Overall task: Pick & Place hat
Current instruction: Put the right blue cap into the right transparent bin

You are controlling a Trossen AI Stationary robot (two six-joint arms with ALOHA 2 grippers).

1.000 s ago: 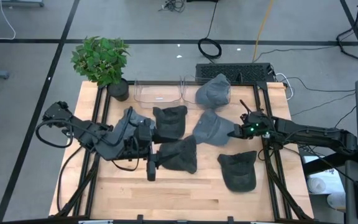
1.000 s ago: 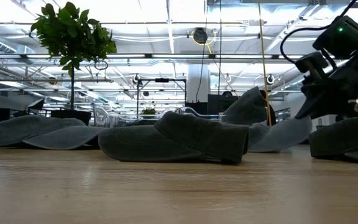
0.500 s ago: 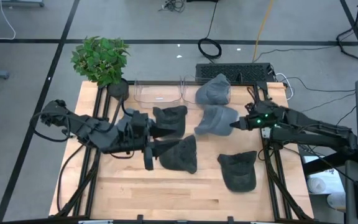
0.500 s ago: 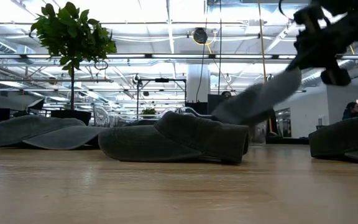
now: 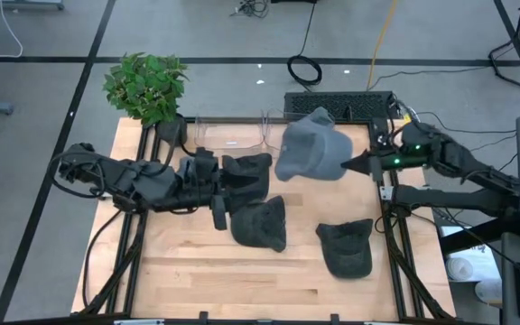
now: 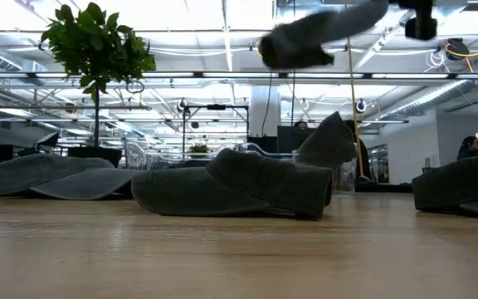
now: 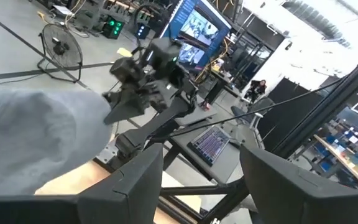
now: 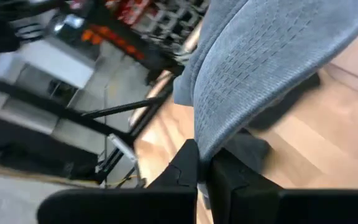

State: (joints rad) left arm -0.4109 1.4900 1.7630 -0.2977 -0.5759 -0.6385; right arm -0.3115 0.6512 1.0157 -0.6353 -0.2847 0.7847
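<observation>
The right gripper [image 5: 348,166] is pinched on the edge of a grey hat [image 5: 310,152], holding it high over the table's far right. It looks light and floppy (the brim seems the firmest hold). The clear bin [image 5: 228,134] at the far edge has a grey hat in it. The left gripper [image 7: 201,180] is partly open.

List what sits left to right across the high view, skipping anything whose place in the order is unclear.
Plant → left gripper → lifted hat → right gripper, shut on that hat.
</observation>
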